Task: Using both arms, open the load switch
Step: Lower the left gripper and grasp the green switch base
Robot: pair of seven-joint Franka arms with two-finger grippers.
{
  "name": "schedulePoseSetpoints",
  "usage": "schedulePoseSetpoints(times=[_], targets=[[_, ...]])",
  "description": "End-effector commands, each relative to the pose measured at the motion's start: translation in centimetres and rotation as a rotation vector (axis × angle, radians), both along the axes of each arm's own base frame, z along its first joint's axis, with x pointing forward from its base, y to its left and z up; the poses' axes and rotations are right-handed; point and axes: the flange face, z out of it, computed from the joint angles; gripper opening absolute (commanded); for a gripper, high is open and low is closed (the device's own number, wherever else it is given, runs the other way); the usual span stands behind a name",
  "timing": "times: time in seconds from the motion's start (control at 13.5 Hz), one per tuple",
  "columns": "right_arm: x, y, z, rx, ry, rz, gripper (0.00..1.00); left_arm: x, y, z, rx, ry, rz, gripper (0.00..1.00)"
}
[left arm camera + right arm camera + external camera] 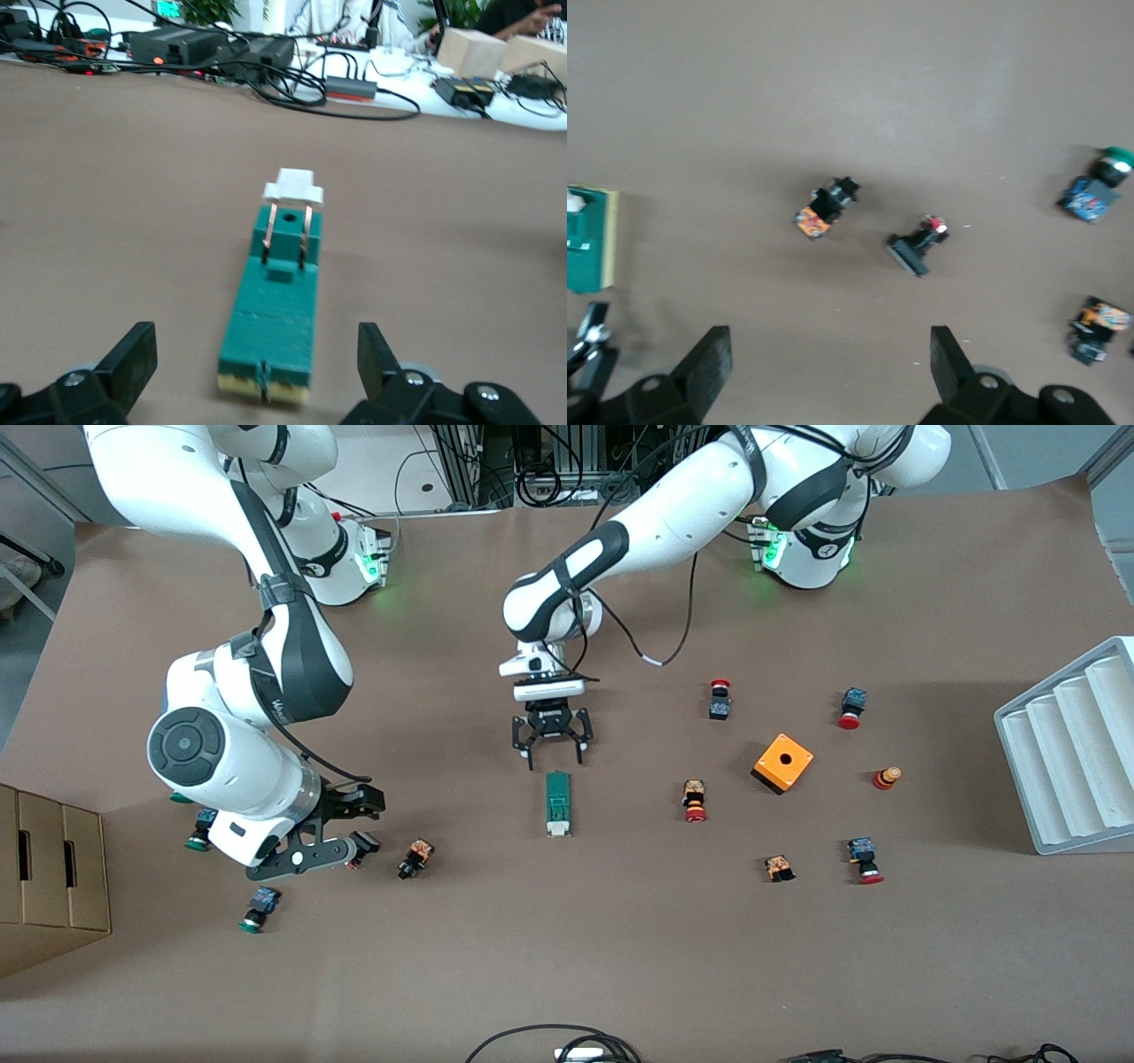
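Observation:
The load switch (558,803) lies flat mid-table, a narrow green block whose white piece points toward the front camera. My left gripper (555,757) hangs open just over the end of it farthest from that camera. In the left wrist view the load switch (275,301) runs lengthwise away from the left gripper (257,363), whose fingers (133,354) stand apart on either side of its green end without touching it. My right gripper (370,821) is open and empty toward the right arm's end of the table. The right wrist view shows the right gripper (831,363) and, at the frame's edge, the load switch (589,239).
Small push buttons (415,857) lie near the right gripper, and more (694,800) are scattered toward the left arm's end around an orange box (782,763). A white ribbed tray (1072,753) and a cardboard box (49,868) stand at the table's two ends.

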Motion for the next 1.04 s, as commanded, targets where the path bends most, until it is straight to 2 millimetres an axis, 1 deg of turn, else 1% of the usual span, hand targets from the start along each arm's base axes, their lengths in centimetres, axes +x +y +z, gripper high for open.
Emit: schedulePoseSetpoints(times=[0.0, 0.07, 0.15, 0.22, 0.37, 0.59, 0.67, 0.81, 0.89, 0.96], targets=[[0.7, 0.8, -0.7, 0.044, -0.014, -0.075, 1.0, 1.3, -0.3, -1.8, -0.008, -0.07, -0.027, 0.99], [0.7, 1.5, -1.1, 0.039, -0.023, -0.089, 1.0, 1.7, -0.5, -2.0, -0.016, -0.078, -0.03, 0.99], [0.2, 3.5, -1.8, 0.031, -0.019, -0.061, 1.0, 2.0, -0.7, -1.7, -0.019, -0.074, -0.018, 0.99], [0.2, 3.5, -1.9, 0.03, -0.018, -0.054, 1.0, 2.1, -0.9, -1.5, -0.021, -0.079, -0.021, 0.99], [0.2, 3.6, -2.0, 0.029, -0.015, -0.054, 1.0, 1.8, -0.8, -2.7, -0.01, -0.071, -0.028, 0.99], [0.0, 3.5, -2.8, 0.018, 0.006, -0.051, 1.0, 1.4, -1.4, -3.6, -0.005, -0.068, -0.034, 0.98], [-0.1, 4.0, -3.0, 0.018, 0.007, -0.043, 1.0, 0.9, -1.8, -3.5, 0.013, -0.067, -0.048, 0.98], [-0.4, 5.1, -3.4, 0.016, 0.007, -0.028, 1.0, 1.0, -1.5, -3.8, 0.087, -0.079, -0.059, 0.98], [-0.5, 5.5, -3.5, 0.016, 0.007, -0.024, 1.0, 1.0, -1.5, -3.9, 0.098, -0.078, -0.057, 0.95], [-0.5, 5.5, -3.7, 0.015, 0.01, -0.021, 1.0, 1.0, -1.4, -4.0, 0.102, -0.081, -0.052, 0.94]])
